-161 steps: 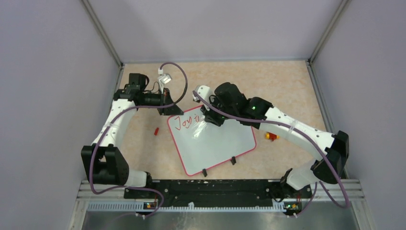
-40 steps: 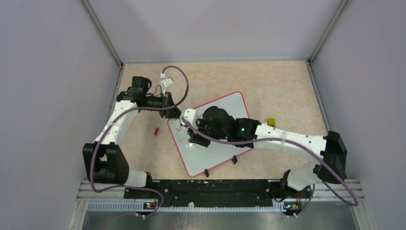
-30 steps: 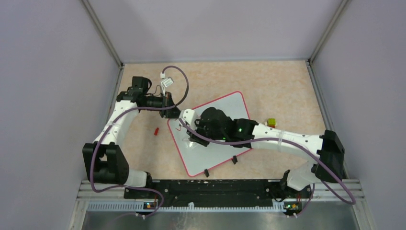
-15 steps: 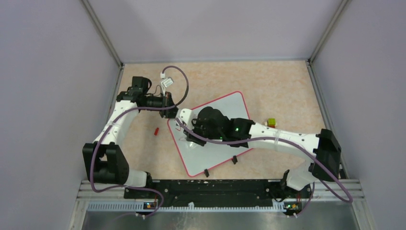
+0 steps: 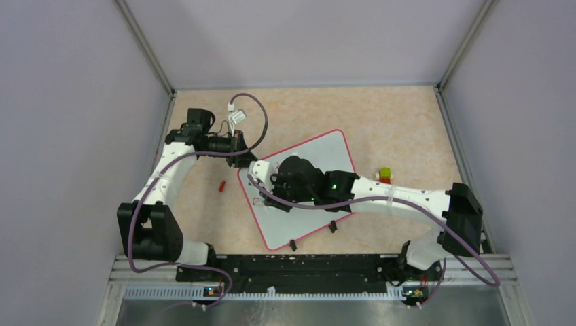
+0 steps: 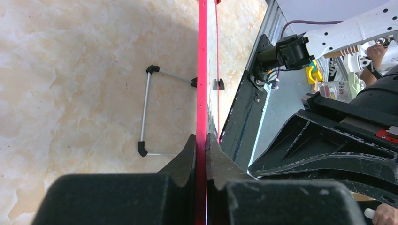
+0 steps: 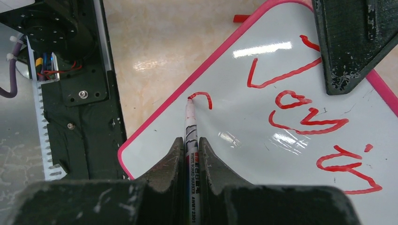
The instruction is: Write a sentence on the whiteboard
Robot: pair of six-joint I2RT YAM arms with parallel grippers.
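Observation:
The whiteboard (image 5: 325, 159) with its red-pink frame lies tilted on the table; it also shows in the right wrist view (image 7: 263, 154) and edge-on in the left wrist view (image 6: 202, 70). My left gripper (image 5: 239, 155) is shut on the board's far left corner frame (image 6: 202, 140). My right gripper (image 5: 266, 197) is shut on a white marker (image 7: 191, 136), its red tip touching the board at a fresh short curved stroke (image 7: 202, 97). The sentence (image 7: 309, 112) reads about "Joy i" in red; in the top view the right arm hides it.
A small red cap (image 5: 221, 185) lies on the table left of the board. A yellow and red object (image 5: 385, 175) lies right of the board. The board's grey wire legs (image 6: 145, 115) stand on the table. Grey walls enclose three sides.
My right gripper has moved from the first line down and left across the board, and a new red stroke has begun there. The left gripper keeps holding the corner.

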